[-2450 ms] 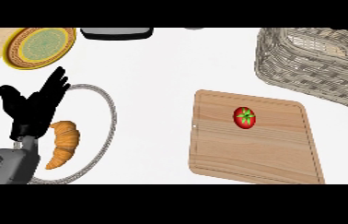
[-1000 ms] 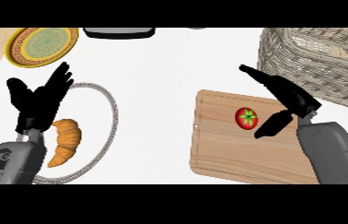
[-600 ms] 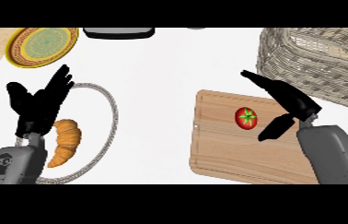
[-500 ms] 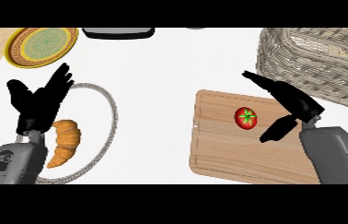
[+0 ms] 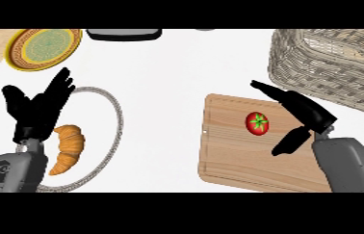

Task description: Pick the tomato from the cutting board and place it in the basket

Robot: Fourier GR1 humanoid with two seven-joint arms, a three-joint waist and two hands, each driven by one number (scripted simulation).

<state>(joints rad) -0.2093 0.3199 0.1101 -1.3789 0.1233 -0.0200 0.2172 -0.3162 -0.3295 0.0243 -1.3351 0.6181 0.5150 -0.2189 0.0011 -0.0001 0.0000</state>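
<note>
A red tomato with a green stem lies on the wooden cutting board at the right. My right hand is open just right of it, fingers stretched over the board's far edge and thumb hanging below; a small gap separates it from the tomato. The wicker basket stands at the far right, behind the board. My left hand rests open at the left edge, fingers up.
A croissant lies on a white plate with a grey rim under my left forearm. A yellow plate sits at the far left, and a dark tray at the back edge.
My right hand came into view from the lower right and moved in beside the tomato, drifting slightly down over the last second. The left hand has stayed put.
</note>
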